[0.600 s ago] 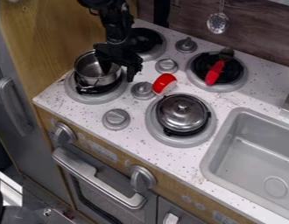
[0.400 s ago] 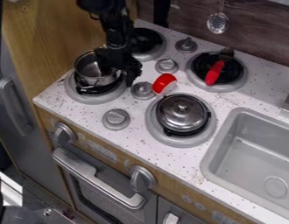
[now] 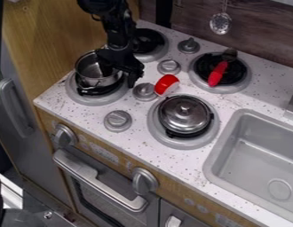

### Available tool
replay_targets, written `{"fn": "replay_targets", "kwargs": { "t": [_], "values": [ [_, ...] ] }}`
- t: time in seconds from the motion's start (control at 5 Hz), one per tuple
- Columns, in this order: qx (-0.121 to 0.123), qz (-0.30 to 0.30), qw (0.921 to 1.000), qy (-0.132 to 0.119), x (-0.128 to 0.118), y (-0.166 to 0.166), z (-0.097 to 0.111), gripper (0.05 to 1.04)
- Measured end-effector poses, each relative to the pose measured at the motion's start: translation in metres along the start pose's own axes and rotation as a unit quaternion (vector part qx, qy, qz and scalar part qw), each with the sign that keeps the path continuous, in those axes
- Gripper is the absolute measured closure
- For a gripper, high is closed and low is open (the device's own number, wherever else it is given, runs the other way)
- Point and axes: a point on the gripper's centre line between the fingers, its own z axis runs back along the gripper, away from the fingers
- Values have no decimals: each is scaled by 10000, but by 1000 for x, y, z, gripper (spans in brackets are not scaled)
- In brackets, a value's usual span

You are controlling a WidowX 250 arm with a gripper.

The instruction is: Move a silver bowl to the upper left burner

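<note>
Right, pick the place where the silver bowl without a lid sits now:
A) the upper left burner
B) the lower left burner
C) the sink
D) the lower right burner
B: the silver bowl stands over the black grate of the lower left burner, with the upper left burner farther back.
</note>
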Motion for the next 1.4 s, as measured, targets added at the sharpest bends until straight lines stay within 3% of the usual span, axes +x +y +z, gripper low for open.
{"fn": "replay_targets", "kwargs": {
  "t": [0.4,1.0,1.2,1.4],
  "values": [
    [16,38,9997,-256,3,-1,1,115],
    [-18,-60,9991,-428,7,-4,3,887],
    [-274,-417,9959,-758,19,-12,6,995],
    [-541,-1079,9794,-1620,60,-23,15,1009]
  ]
}}
